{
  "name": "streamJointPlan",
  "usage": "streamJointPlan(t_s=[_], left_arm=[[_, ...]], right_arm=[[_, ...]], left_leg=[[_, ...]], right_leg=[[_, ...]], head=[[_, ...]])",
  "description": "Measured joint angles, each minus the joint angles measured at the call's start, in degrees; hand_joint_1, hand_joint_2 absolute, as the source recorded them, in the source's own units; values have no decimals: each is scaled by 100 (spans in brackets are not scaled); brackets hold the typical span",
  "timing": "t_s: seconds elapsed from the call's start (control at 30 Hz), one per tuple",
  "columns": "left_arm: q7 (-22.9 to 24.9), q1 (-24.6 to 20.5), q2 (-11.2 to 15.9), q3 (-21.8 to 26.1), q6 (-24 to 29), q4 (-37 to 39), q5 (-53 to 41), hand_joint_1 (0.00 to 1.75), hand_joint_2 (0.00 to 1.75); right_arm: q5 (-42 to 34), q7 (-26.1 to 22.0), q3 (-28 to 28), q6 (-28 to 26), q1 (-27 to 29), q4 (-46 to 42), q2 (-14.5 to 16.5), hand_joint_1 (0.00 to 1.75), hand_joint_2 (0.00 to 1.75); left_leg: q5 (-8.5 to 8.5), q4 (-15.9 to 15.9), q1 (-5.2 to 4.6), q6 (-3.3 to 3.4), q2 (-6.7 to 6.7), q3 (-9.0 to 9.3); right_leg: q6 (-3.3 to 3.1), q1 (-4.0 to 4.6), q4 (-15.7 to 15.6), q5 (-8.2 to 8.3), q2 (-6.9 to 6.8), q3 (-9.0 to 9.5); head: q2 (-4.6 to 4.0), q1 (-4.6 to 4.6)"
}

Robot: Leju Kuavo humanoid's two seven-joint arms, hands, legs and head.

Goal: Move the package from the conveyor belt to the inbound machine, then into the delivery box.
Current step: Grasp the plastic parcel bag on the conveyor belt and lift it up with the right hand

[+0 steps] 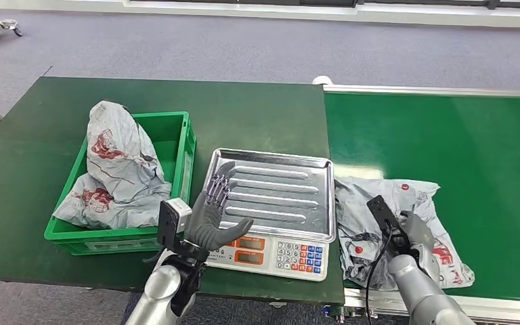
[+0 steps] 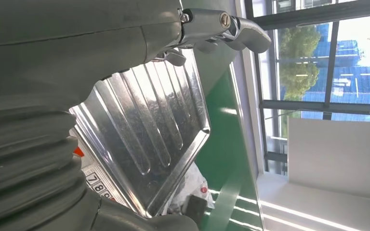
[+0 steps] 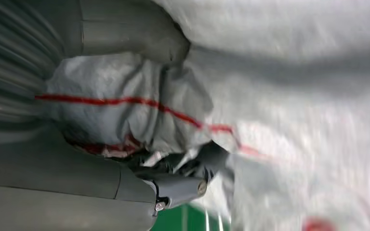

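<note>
A: Nearest, the right robot hand [image 1: 416,233] has its fingers bunched into the crumpled grey plastic package with red print [image 1: 386,223], which lies on the green conveyor belt [image 1: 447,135]. The film could slip or tear as it lifts

B: The left robot hand [image 1: 211,215], fingers spread and holding nothing, hovers at the silver ribbed tray of the weighing scale [image 1: 277,189]; it may block the set-down. Farther off, the green plastic crate [image 1: 179,145] on the dark green worktop [image 1: 34,135] already holds two other grey bags [image 1: 118,169]

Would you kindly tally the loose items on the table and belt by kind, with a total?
Grey packages: 3, one in the right hand on the belt, two in the crate
Green crates: 1
Scales: 1
Total: 5
</note>
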Motion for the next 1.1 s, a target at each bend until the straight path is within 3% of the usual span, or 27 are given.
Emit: streamJointPlan(t_s=[0.1,0.17,0.47,0.73,1.1], left_arm=[[-46,78,7,43,41,-51,-86,0,175],[-77,116,4,84,56,-70,-164,0,175],[-98,131,-44,182,54,-108,-319,0,175],[-115,133,-48,225,43,-108,-326,0,175],[-204,184,-65,311,25,-138,-335,0,175]], right_arm=[[-153,-635,-110,-574,83,-341,33,175,175],[-152,-792,-135,-679,169,-761,81,175,175],[156,-559,13,-551,632,-2499,378,175,175],[-73,-923,180,-655,991,-3376,443,175,175],[-13,-912,698,-402,1296,-5097,516,175,175]], left_leg=[[2,0,0,-1,-1,-9],[2,0,0,-1,-1,-13],[1,-1,1,-2,-1,-30],[1,0,0,-1,-3,-36],[2,-1,0,-1,-2,-44]], right_leg=[[0,0,0,0,0,-9],[0,0,1,0,0,-14],[0,1,1,-2,0,-33],[1,-1,1,-2,-2,-35],[1,0,1,-2,-2,-46]], head=[[0,0],[0,0],[0,-2],[0,-1],[0,-1]])
